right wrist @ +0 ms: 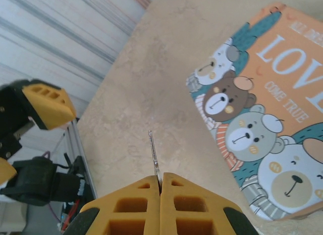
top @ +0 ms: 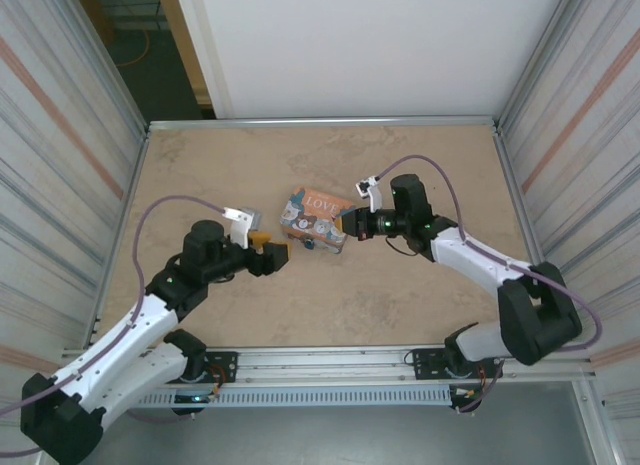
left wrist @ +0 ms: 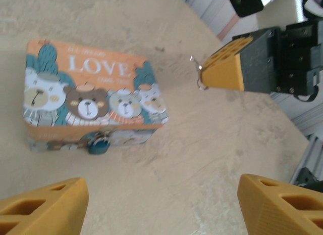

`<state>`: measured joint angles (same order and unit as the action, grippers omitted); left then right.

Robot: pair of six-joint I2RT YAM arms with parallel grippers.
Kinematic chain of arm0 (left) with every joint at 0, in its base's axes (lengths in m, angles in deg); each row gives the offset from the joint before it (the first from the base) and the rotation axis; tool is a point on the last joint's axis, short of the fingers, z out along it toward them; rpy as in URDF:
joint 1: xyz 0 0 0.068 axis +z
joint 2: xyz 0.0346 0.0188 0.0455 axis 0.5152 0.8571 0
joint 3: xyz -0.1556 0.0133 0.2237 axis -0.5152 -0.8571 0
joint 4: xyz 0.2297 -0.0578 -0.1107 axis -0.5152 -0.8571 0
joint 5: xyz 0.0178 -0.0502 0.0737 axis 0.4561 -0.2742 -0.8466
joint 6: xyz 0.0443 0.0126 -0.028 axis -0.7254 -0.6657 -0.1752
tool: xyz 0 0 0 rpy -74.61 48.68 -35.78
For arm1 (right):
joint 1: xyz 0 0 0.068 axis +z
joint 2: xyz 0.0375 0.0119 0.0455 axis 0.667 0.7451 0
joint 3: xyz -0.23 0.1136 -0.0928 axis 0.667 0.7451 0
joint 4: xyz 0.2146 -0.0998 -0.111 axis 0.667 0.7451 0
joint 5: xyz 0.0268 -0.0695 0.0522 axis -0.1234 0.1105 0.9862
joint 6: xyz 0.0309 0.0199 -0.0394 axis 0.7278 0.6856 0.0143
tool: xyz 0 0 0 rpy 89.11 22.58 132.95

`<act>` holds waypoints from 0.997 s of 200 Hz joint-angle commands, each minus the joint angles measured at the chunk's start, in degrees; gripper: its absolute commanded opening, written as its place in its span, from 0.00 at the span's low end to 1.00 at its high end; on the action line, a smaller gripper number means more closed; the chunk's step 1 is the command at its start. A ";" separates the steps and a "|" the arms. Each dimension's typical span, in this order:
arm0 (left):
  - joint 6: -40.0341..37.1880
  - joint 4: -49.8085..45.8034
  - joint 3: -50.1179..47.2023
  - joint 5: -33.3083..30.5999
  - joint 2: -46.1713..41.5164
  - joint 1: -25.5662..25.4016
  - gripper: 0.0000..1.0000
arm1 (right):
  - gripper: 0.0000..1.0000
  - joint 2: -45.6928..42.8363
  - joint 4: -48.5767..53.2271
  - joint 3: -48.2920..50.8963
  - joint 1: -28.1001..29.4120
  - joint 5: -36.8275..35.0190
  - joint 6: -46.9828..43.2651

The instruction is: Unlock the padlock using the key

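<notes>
Teal-blue tiny padlock (left wrist: 99, 144), front of the orange LOVE tin (left wrist: 91, 88), sits apart from the thin silvery key (right wrist: 154, 156) that the right gripper (right wrist: 160, 183) is pinching tight.

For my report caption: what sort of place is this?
Likely a robot test cell: a beige table walled by corrugated panels, with robot arms bolted to a metal rail.

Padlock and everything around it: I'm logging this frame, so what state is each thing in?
LOVE tin, lid closed
padlock, hanging at the tin's front, no key inserted
right gripper, shut on the key
key, blade protruding past the fingertips
left gripper, open, empty
</notes>
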<state>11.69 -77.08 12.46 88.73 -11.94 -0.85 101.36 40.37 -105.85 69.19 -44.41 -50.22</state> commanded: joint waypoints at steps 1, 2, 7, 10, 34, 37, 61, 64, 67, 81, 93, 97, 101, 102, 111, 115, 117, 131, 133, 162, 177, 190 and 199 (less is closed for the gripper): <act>3.73 4.25 -0.86 -2.36 2.63 0.41 0.80 | 0.00 3.63 -6.62 0.19 -0.20 1.47 4.47; 3.79 4.25 -0.86 -2.25 2.80 0.44 0.81 | 0.00 3.83 -6.79 0.21 -0.20 1.42 4.57; 4.47 4.57 -0.86 -1.74 3.71 0.76 0.81 | 0.00 4.70 -7.66 0.23 -0.28 1.21 5.30; 4.85 4.81 -0.84 -1.38 4.36 1.00 0.81 | 0.00 5.18 -8.23 0.31 -0.35 1.07 5.74; 9.44 10.34 -2.30 4.60 9.28 4.35 0.83 | 0.00 9.04 -10.86 0.26 -0.55 -0.21 8.23; 10.17 11.52 -2.68 5.37 10.02 4.87 0.83 | 0.00 9.55 -11.04 0.21 -0.55 -0.33 8.46; 14.13 19.02 -3.96 10.34 16.25 7.24 0.81 | 0.00 12.44 -11.41 -0.46 -0.63 -1.53 9.16; 14.02 19.43 -3.83 10.71 17.12 7.29 0.81 | 0.00 12.72 -11.38 -0.54 -0.64 -1.66 9.24; 13.97 19.71 -3.58 11.01 17.92 7.33 0.80 | 0.00 12.93 -11.36 -0.56 -0.64 -1.84 9.32; 13.33 20.68 -2.10 12.59 21.70 7.33 0.78 | 0.00 14.06 -11.30 -0.73 -0.82 -2.67 9.72; 13.00 21.65 -0.70 14.03 24.67 7.34 0.77 | 0.00 14.77 -11.53 -0.82 -0.90 -3.07 10.03; 12.94 22.00 -0.25 14.37 25.66 7.36 0.77 | 0.00 15.03 -11.57 -0.87 -0.98 -3.11 10.08; 12.98 22.42 0.10 14.55 26.59 7.41 0.77 | 0.00 15.24 -11.55 -0.91 -0.99 -3.31 10.13; 12.95 22.52 0.19 14.64 26.78 7.42 0.77 | 0.00 15.30 -11.49 -0.95 -0.99 -3.30 10.13; 12.92 23.32 0.94 14.74 28.62 7.41 0.77 | 0.00 15.80 -11.56 -1.06 -1.00 -3.25 10.11; 12.91 23.58 1.26 14.62 29.41 7.42 0.77 | 0.00 15.98 -11.57 -1.16 -0.99 -3.20 10.13; 12.87 23.76 1.45 14.64 29.78 7.42 0.77 | 0.00 16.06 -11.54 -1.22 -0.99 -3.20 10.13; 12.44 24.40 2.57 14.35 32.20 7.68 0.77 | 0.00 16.59 -11.26 -1.44 -1.09 -3.03 10.00; 12.38 24.62 2.68 14.40 32.59 7.73 0.76 | 0.00 16.59 -11.20 -1.44 -1.08 -2.98 10.03; 12.10 26.64 4.94 16.59 37.76 9.51 0.76 | 0.00 17.11 -9.61 -1.51 -1.16 -3.30 9.28; 11.84 27.31 6.17 17.11 39.87 10.09 0.76 | 0.00 17.29 -9.08 -1.44 -1.16 -3.46 8.99; 11.34 27.45 7.38 17.40 41.67 10.36 0.75 | 0.00 17.38 -9.05 -1.44 -1.16 -3.32 8.97; 11.16 27.53 8.35 17.90 42.98 10.53 0.75 | 0.00 17.52 -8.97 -1.44 -1.21 -3.29 8.98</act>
<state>23.84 -51.82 17.72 104.05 28.56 9.19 117.30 29.74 -106.31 68.42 -46.64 -41.19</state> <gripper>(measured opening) 0.755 0.060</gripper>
